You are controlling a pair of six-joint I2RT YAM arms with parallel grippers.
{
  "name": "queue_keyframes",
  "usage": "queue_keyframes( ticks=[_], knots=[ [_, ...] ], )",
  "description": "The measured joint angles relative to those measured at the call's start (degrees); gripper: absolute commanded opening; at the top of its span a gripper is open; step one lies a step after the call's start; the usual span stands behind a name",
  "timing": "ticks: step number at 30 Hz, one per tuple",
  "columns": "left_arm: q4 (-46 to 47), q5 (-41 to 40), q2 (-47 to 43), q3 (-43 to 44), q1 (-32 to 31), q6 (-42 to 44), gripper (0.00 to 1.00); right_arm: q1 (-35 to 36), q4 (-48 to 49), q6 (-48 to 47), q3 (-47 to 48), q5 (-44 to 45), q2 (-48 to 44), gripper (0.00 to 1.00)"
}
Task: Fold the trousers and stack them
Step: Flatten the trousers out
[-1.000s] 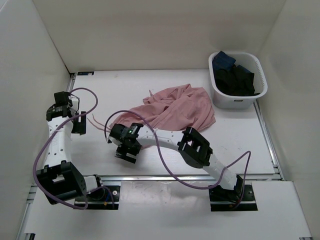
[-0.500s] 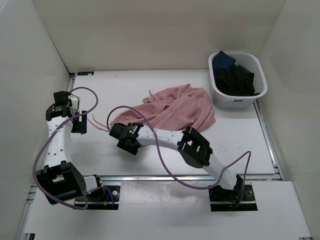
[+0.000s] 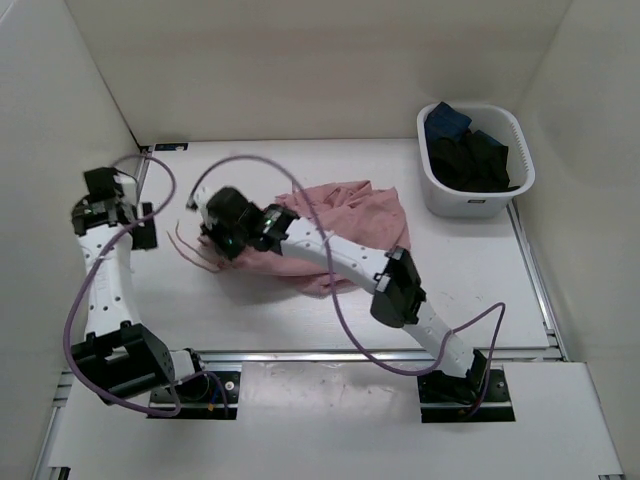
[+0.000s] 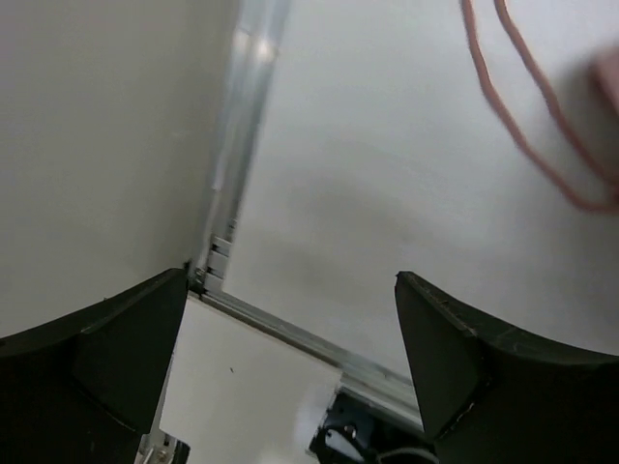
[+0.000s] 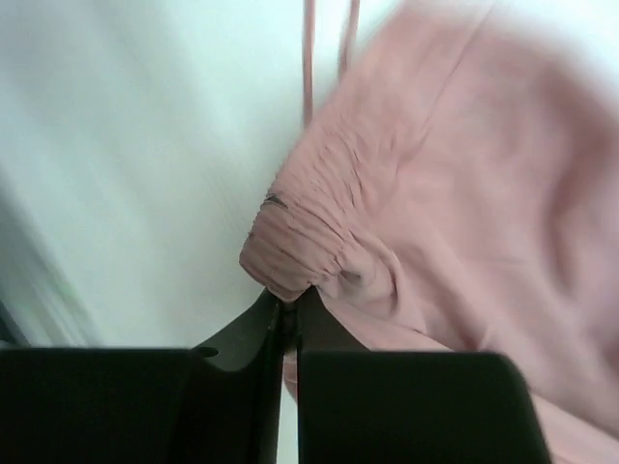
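The dusty-pink trousers [image 3: 340, 225] lie crumpled in the middle of the white table, their thin drawstring [image 3: 190, 250] trailing to the left. My right gripper [image 3: 222, 240] is shut on the gathered elastic waist [image 5: 300, 246] at the trousers' left end; the fabric is pinched between the closed fingers [image 5: 253, 333]. The rest of the cloth [image 5: 484, 193] spreads to the right in the right wrist view. My left gripper [image 3: 140, 225] hangs open near the left wall, away from the trousers, with only bare table between its fingers [image 4: 455, 358]. The drawstring [image 4: 527, 126] crosses the upper right of the left wrist view.
A white basket [image 3: 475, 160] with dark clothes stands at the back right. White walls close in the table on the left, back and right. A metal rail [image 3: 380, 355] runs along the near edge, and another rail [image 4: 242, 145] along the left wall.
My right gripper has closed on the trousers' waist and swung up and to the left, dragging the fabric along. My left arm has drawn back toward the left wall.
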Motion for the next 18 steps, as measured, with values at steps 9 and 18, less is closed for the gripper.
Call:
queue_keyframes(
  ticks=[9, 18],
  knots=[
    [4.0, -0.8, 1.5, 27.6, 11.1, -1.8, 1.0, -12.3, 18.8, 25.8, -4.5, 13.3, -32.9, 0.0],
    [-5.0, 21.4, 5.7, 30.4, 0.3, 9.0, 1.0, -33.0, 10.0, 46.1, -36.2, 40.5, -68.2, 0.0]
  ],
)
